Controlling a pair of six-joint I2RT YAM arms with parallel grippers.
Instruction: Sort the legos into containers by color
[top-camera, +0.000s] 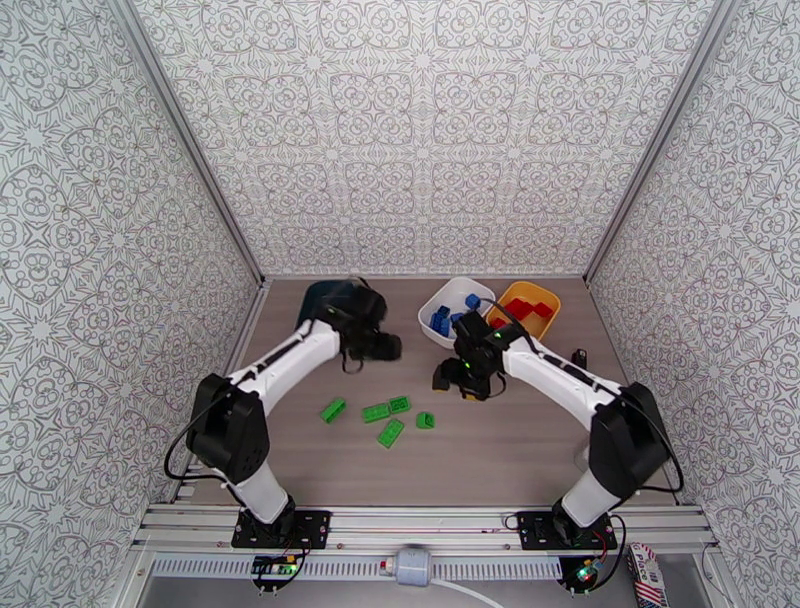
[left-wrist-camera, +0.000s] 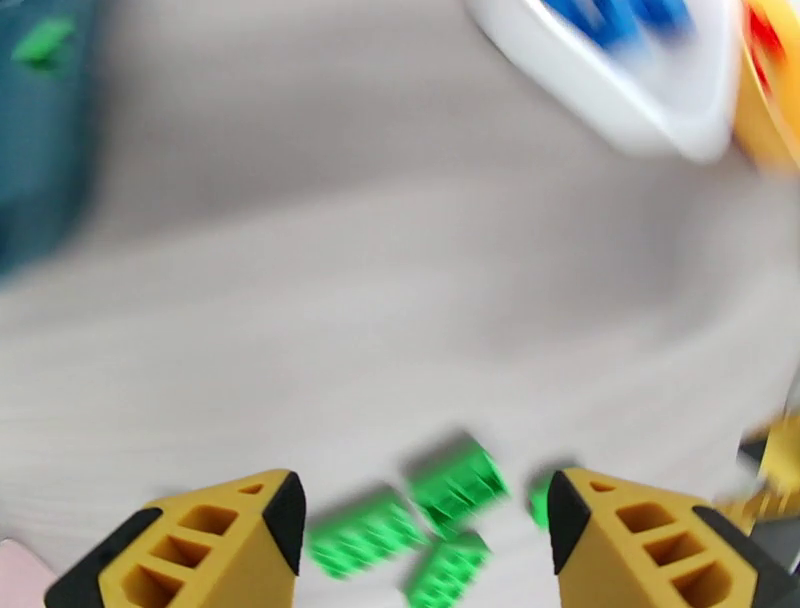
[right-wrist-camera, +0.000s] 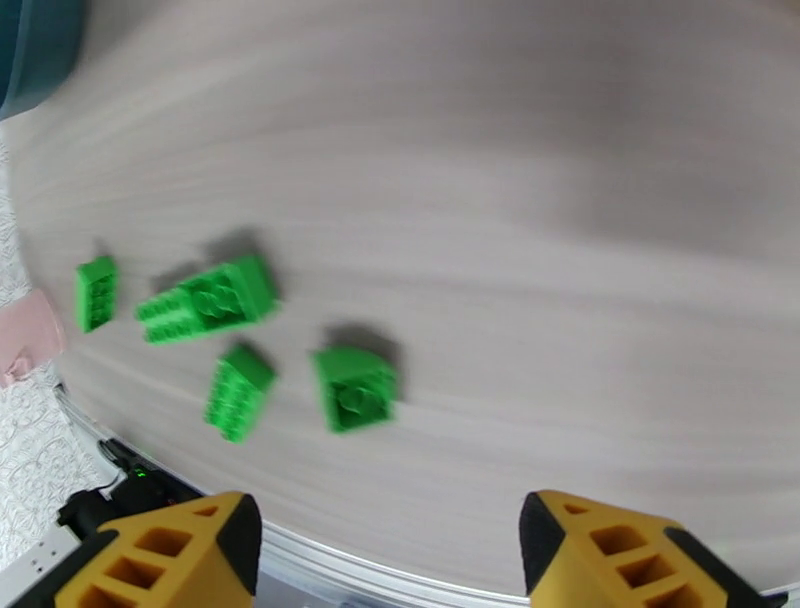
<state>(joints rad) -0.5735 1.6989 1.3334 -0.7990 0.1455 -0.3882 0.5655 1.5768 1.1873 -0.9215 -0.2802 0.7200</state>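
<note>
- Now, the left claw (left-wrist-camera: 422, 525) and the right claw (right-wrist-camera: 388, 540) both gape open, holding nothing.
- Five green legos (right-wrist-camera: 240, 330) lie loose on the worktop (right-wrist-camera: 560, 250) between the claws.
- Beyond the right claw sit the white tub (top-camera: 450, 290) with blue legos (top-camera: 441, 322) and the yellow tub (top-camera: 540, 292) with red legos (top-camera: 520, 308).
- The teal tub (top-camera: 312, 297) is behind the left claw.

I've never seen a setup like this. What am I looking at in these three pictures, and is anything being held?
Two robot arms are bolted to a table, each ending in a two-finger claw. The overhead picture looks down from behind them. The other two come from wrist cameras, showing the left claw and right claw. Both are open, holding nothing. Green bricks lie loose on the table. The white tub holds blue bricks, the yellow tub red bricks.
</note>
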